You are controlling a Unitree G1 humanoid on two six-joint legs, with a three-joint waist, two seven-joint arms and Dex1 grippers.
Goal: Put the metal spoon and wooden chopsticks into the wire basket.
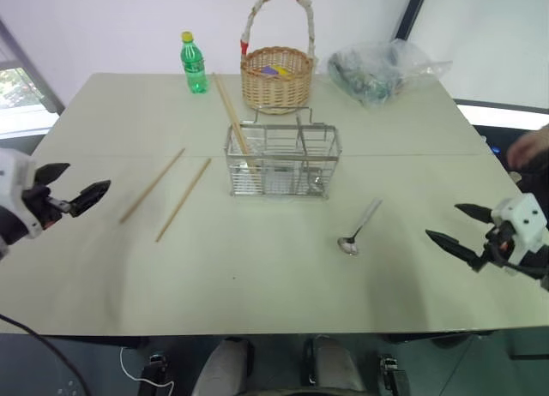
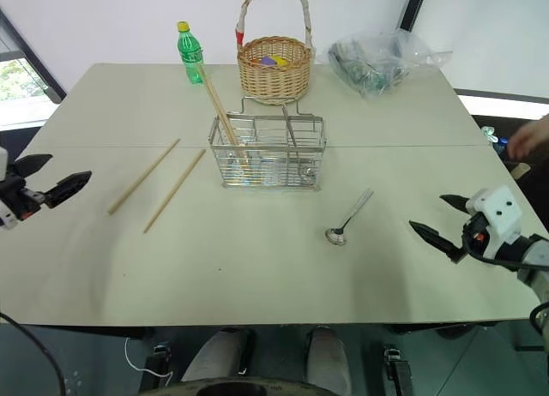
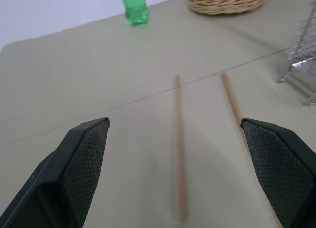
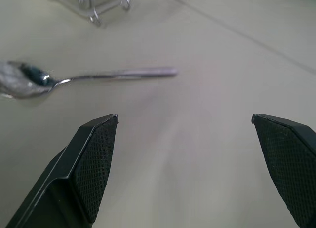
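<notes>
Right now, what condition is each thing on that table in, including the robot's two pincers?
Left pincer: open, empty, above the table edge.
Right pincer: open, empty.
Spoon: lying flat on the table, bowl toward the robot.
Two chopsticks: lying flat, side by side, apart.
Chopsticks in the wire basket: leaning, ends sticking out.
Wire basket: upright.
Bottle: upright, capped.
Wicker basket: upright.
Plastic bag: crumpled.

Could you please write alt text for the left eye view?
A metal spoon and two wooden chopsticks lie on a table near a wire basket already holding chopsticks; both open grippers, left and right, hover at the sides.
</notes>
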